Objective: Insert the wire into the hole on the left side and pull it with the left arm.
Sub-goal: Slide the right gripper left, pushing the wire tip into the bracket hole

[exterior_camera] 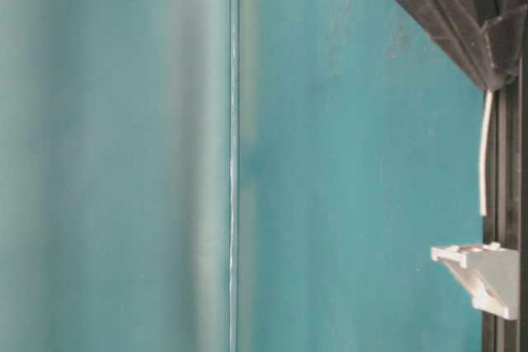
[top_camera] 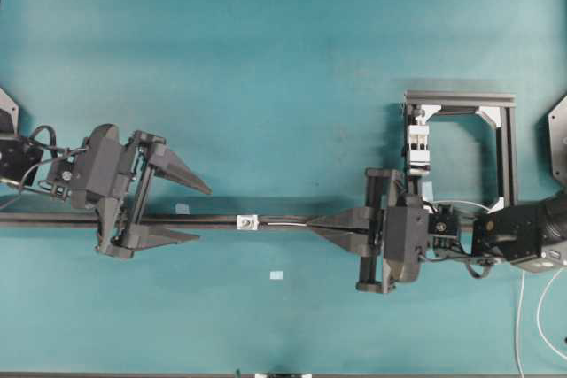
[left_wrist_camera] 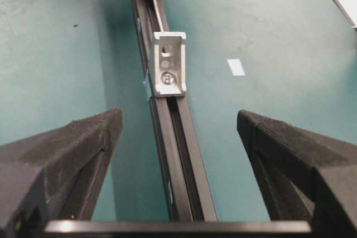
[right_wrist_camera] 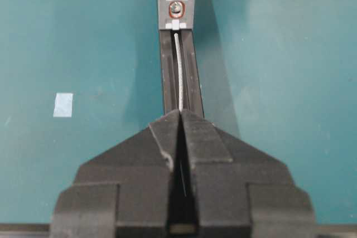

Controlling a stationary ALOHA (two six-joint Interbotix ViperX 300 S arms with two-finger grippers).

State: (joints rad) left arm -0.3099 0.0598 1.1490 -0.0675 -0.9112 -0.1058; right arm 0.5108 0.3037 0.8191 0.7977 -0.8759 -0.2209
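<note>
A long black rail [top_camera: 221,220] crosses the table with a tiny white block [top_camera: 248,221] fixed on it. The hole [right_wrist_camera: 177,8] shows as a dark spot in the block's face [right_wrist_camera: 177,7]. My right gripper [top_camera: 310,222] is shut on the wire [right_wrist_camera: 179,71]. The wire runs along the rail groove, and its tip stops just short of the block's right side [exterior_camera: 483,274]. The left arm's gripper [top_camera: 204,214] stands open astride the rail, left of the block [left_wrist_camera: 169,62], with nothing between its fingers [left_wrist_camera: 83,137].
A small pale tape rectangle [top_camera: 276,275] lies in front of the rail, and another [top_camera: 182,209] lies just behind it. A black frame [top_camera: 507,152] with a taller white clamp [top_camera: 416,143] stands at the back right. Loose white cables [top_camera: 521,325] trail at the right edge.
</note>
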